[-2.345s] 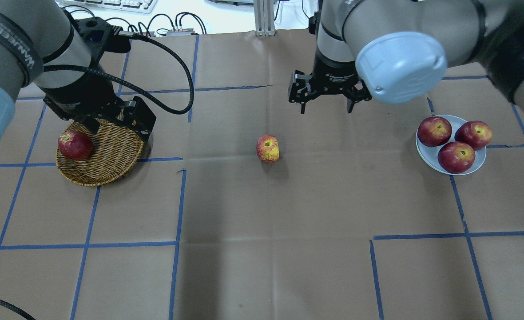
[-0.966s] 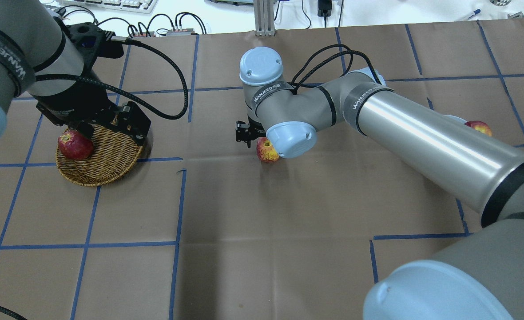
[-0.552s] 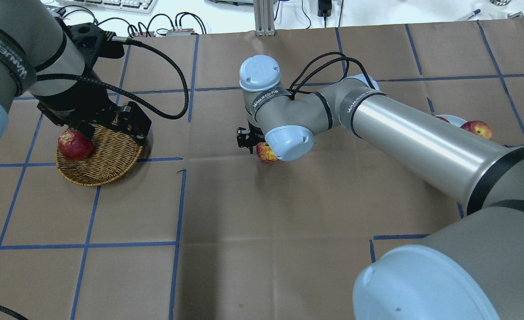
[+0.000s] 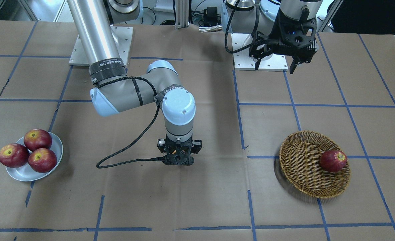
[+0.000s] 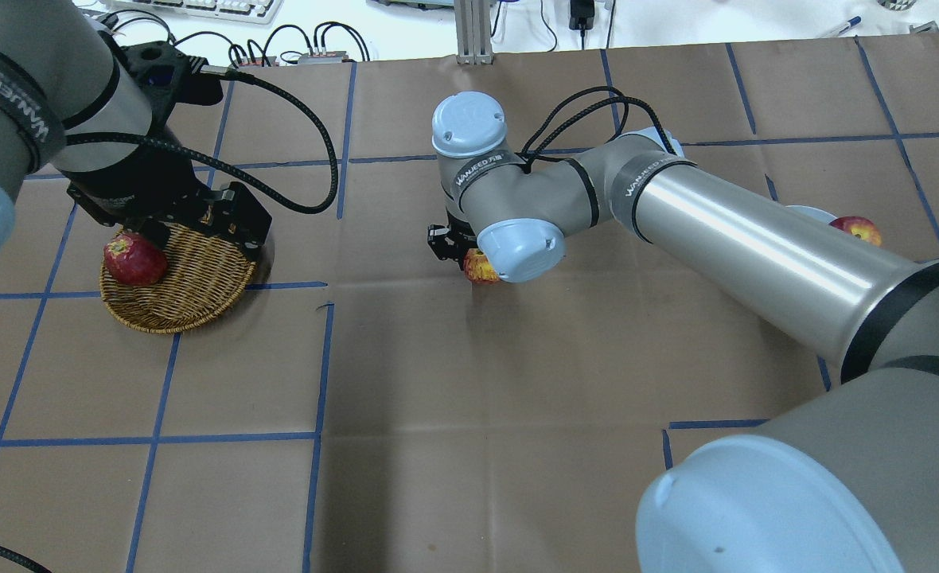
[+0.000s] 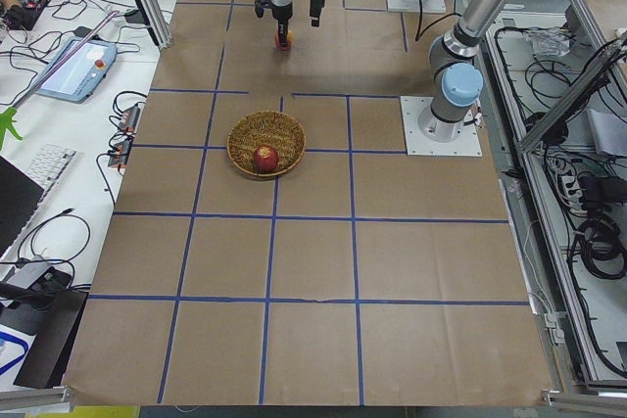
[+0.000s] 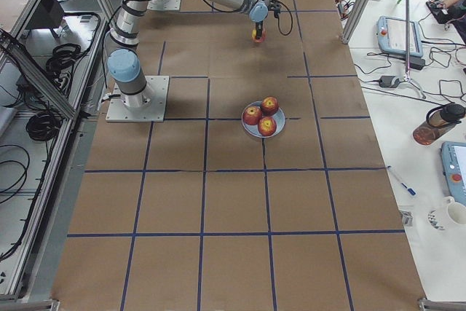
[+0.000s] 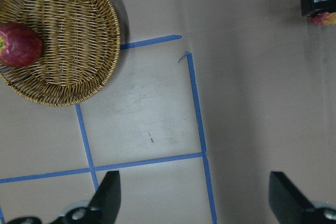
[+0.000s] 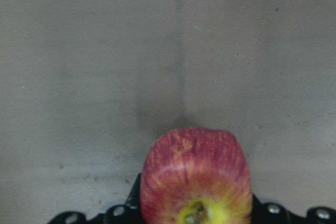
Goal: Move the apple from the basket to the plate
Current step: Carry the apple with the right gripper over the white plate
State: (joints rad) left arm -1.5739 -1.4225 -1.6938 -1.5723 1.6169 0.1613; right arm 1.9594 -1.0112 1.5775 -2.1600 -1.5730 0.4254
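The streaky pinkish-red apple (image 9: 195, 174) with a wide yellow stem patch is in the middle of the table, away from the basket and the plate. My right gripper (image 5: 476, 256) points straight down and is shut on it, a finger on each side. The apple shows partly in the overhead view (image 5: 481, 268); in the front view the gripper (image 4: 178, 160) hides it. The wicker basket (image 5: 169, 321) at the left holds one dark red apple (image 5: 134, 259). My left gripper (image 4: 273, 66) hangs open and empty high above the table beside the basket. The white-grey plate (image 4: 24, 173) holds three dark red apples.
The three dark red apples (image 4: 28, 150) fill most of the plate. My right arm (image 5: 740, 247) stretches across the table and hides most of the plate in the overhead view. Brown paper with blue tape lines covers the table (image 5: 477, 446).
My right arm swung from near the plate over to the middle apple, came down and closed around it; the apple shifted slightly. The left arm barely moved.
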